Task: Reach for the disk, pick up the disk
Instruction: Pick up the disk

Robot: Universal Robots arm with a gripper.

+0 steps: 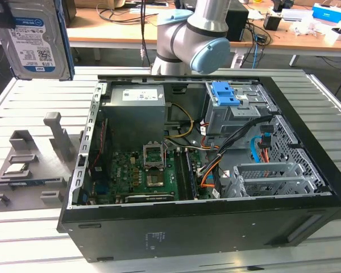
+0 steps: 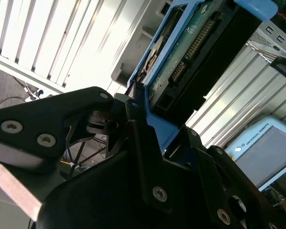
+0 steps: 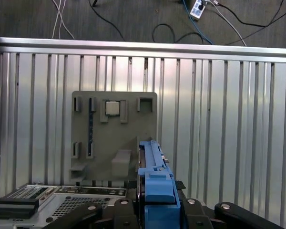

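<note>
The disk (image 1: 33,41), a silver hard drive with a white-and-blue label and blue side rails, hangs upright in the air above the slatted table at the exterior view's far left. In the second wrist view its green circuit-board side (image 2: 190,47) and blue rail show, with my gripper (image 2: 163,132) shut on the rail between black fingers (image 2: 139,131). The first wrist view has the disk (image 3: 155,183) edge-on, clamped in the gripper (image 3: 155,212) high over the table.
An open black computer case (image 1: 204,227) fills the table's middle, with a blue drive bracket (image 1: 224,94) in its bay. A grey fixture (image 1: 28,165) to the exterior view's left carries a small processor chip (image 3: 112,108). The arm's elbow (image 1: 196,34) stands behind the case.
</note>
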